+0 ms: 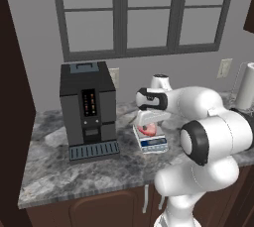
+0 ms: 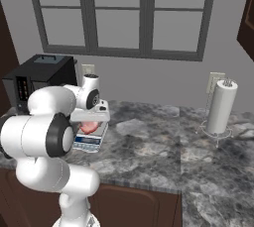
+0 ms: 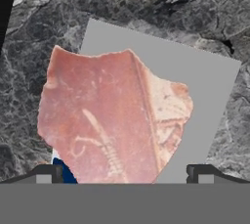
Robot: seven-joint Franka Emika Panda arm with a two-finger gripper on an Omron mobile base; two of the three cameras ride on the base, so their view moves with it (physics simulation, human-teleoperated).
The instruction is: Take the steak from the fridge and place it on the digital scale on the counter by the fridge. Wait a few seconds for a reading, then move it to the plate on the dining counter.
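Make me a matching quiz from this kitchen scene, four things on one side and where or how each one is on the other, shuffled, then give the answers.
Things:
1. steak
2. coffee machine
3. paper towel roll
4. gripper

Places or states:
A. upright on its stand, at the right end of the counter
B. open, above the meat
C. lying on the digital scale
D. standing left of the scale, below the window

Pairs: 1-C, 2-D, 3-A, 4-B
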